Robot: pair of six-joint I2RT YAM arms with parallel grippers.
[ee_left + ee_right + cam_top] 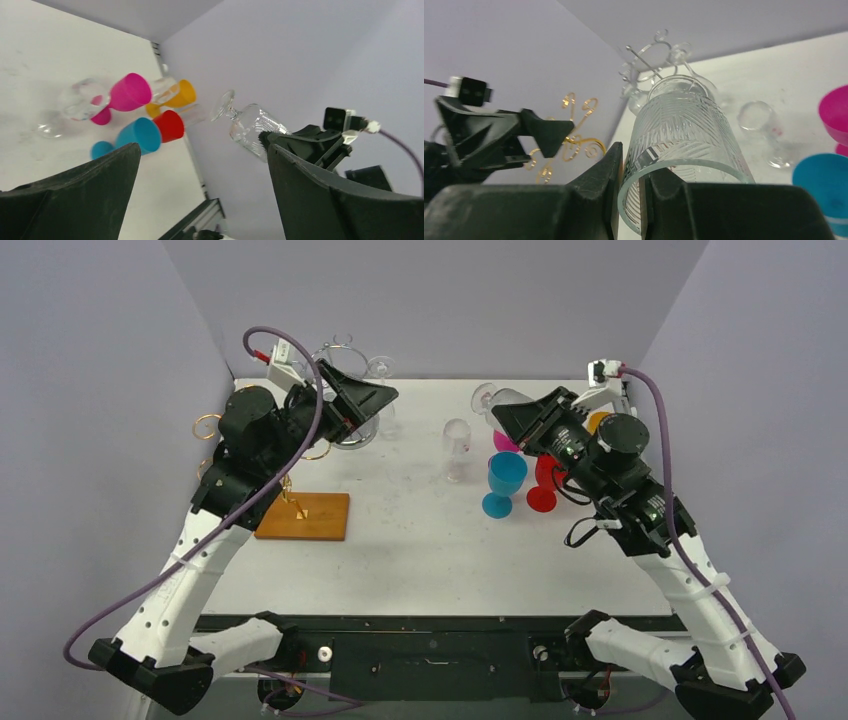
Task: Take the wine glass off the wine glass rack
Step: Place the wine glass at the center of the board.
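Starting at the left, a wire stand sits near the left edge of the worktop (420, 560). Its gold wire curls rise above a wooden base (303, 517), partly hidden behind the left arm. Just right of it, the left pincer (202, 150) hangs above the back of the worktop with its fingers spread wide apart and nothing between them. Some clear glassware (380, 368) sits at the back edge beside it, partly hidden. Further right, a small clear glass (457, 440) stands upright, alone, near the middle.

Right of that, the wine glass (684, 130), clear with a cut pattern, is up in the air and well apart from the chrome wine glass rack at the back. It is tipped on its side, with its foot pointing away from the right arm. The right pincer (631, 172) is clamped on its rim, one finger inside the bowl and one outside.

Below and beside that arm stand the coloured cups: a blue cup (506, 472), a pink cup (503, 443), a red cup (543, 490) and, at the far right, an orange cup (597, 420).
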